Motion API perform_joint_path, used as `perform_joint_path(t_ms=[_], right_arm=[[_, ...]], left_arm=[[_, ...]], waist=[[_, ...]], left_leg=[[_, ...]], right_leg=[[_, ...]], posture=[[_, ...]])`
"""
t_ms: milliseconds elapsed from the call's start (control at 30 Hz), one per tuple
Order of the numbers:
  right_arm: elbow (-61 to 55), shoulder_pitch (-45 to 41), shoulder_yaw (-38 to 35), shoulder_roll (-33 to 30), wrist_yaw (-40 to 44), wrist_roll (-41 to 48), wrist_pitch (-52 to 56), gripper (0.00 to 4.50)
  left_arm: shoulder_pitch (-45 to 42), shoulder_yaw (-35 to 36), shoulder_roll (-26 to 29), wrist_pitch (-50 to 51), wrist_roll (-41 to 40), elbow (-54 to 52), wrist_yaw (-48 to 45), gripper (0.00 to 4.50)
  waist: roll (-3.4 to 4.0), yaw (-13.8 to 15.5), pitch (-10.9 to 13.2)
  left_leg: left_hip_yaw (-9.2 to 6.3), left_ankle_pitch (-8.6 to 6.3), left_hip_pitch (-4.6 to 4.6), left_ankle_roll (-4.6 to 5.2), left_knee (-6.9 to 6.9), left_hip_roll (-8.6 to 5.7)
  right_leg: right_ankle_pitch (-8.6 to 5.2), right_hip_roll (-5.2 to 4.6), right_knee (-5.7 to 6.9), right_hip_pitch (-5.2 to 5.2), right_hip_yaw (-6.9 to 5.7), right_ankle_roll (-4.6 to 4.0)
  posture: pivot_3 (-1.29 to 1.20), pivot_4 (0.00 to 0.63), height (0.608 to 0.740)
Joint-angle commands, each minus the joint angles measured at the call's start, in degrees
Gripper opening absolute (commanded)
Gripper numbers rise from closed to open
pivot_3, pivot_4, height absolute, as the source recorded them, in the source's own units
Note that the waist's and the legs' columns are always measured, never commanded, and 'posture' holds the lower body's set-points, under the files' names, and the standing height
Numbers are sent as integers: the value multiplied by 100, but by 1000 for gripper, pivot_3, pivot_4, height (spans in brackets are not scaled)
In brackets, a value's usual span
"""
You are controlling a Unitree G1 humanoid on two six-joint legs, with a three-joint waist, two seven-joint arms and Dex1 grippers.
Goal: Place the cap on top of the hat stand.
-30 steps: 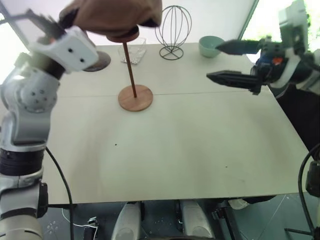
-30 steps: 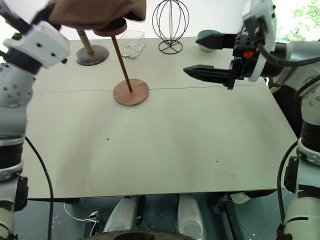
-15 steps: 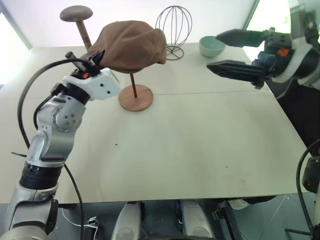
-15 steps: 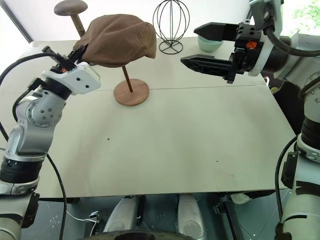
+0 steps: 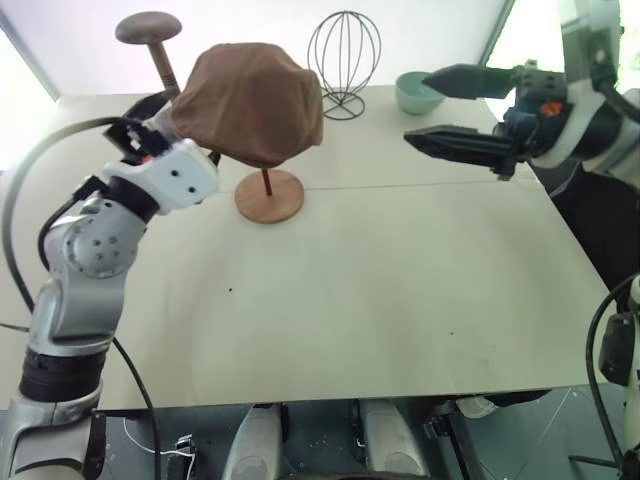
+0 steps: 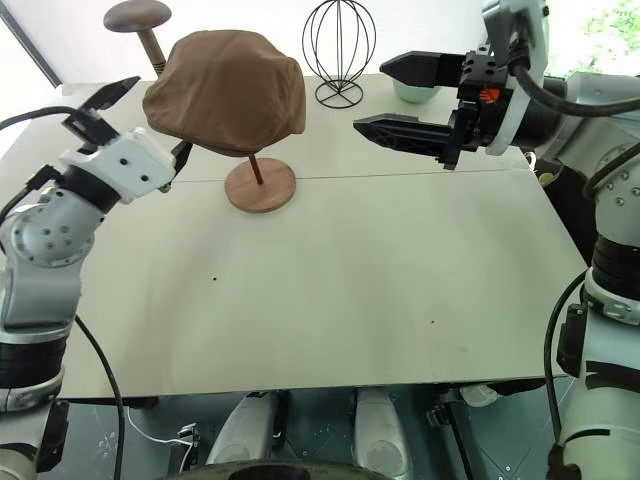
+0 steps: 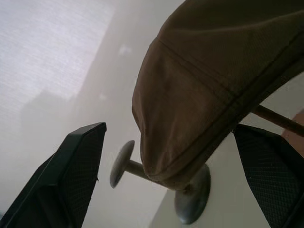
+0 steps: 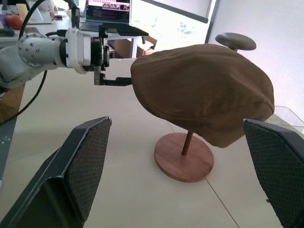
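The brown cap (image 5: 250,100) lies draped over the top of the hat stand, drooping toward its near side. Only the stand's thin rod (image 5: 266,181) and round wooden base (image 5: 270,197) show; the disc top is hidden under the cap. My left gripper (image 6: 158,117) is open at the cap's left edge. In the left wrist view the cap's rim (image 7: 161,161) hangs between the spread fingers, touching neither. My right gripper (image 5: 416,108) is open and holds nothing, hovering right of the stand and pointing toward it. The right wrist view shows the cap (image 8: 204,90) over the base (image 8: 184,159).
A dark dome-topped stand (image 5: 148,30) rises behind my left gripper. A black wire head frame (image 5: 344,55) and a teal bowl (image 5: 418,92) stand at the table's far edge. The pale table (image 5: 380,300) stretches toward me.
My left gripper has opened and let go of the cap, which has settled over the stand's top. The left hand has sunk a little. The right arm has kept still.
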Motion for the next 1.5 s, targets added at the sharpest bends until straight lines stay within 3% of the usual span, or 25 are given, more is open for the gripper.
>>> perform_joint_path(t_ms=[33,133,233,267,367,533,967,1200,1500], right_arm=[[-198,114,80,0,48,-269,-350,4500],[-332,233,267,64,-5,-557,-634,4500],[-614,336,426,220,-97,-705,-805,4500],[-912,393,577,429,-278,-761,-873,4500],[-1467,551,984,915,-693,-1072,-1124,4500],[-1344,807,1542,1564,-1230,-2085,-2012,4500],[818,888,3186,2849,-2604,-5661,-6150,4500],[1739,497,3378,3580,-3465,-6664,-6953,4500],[2865,-168,3388,4014,-4195,-7433,-7141,4500]], left_arm=[[52,905,181,696,-1285,-743,-727,4449],[70,1667,512,2177,-2970,-1095,-1627,4449],[51,2532,1241,3814,-4635,-932,-2481,4449],[190,2959,1656,4267,-5177,-656,-3144,4449],[556,3618,2432,4933,-5888,-107,-4098,4449],[537,4050,3077,5664,-6688,528,-4368,4449],[516,3785,3316,5427,-6904,873,-4119,4449],[674,3856,3250,5357,-6959,799,-3961,4449],[700,3917,3233,5324,-7038,771,-3762,4449]], waist=[[0,4,0],[0,-3,0],[2,-24,1],[4,-34,0],[-36,-161,8],[-31,-147,11],[-35,-185,9],[-37,-180,8],[-38,-182,7]], left_leg=[[1,0,0,0,0,0],[0,0,-1,0,1,1],[1,0,2,0,0,6],[2,0,2,0,0,6],[1,-1,2,2,2,40],[-1,-3,8,3,-7,41],[2,-3,10,2,-20,52],[1,-1,12,-1,-24,57],[1,0,13,-2,-25,58]], right_leg=[[0,0,-2,0,0,0],[0,0,-2,0,0,0],[-1,6,-2,0,0,-1],[-1,6,-1,0,0,-1],[-7,43,-2,-4,-2,-16],[-23,44,3,-6,-3,-42],[-22,55,4,-14,3,-44],[-19,61,4,-17,6,-49],[-17,63,4,-16,7,-54]], posture=[[0,150,740],[0,150,740],[0,150,740],[0,150,740],[0,150,740],[0,150,740],[0,150,740],[0,150,740],[0,150,740]])
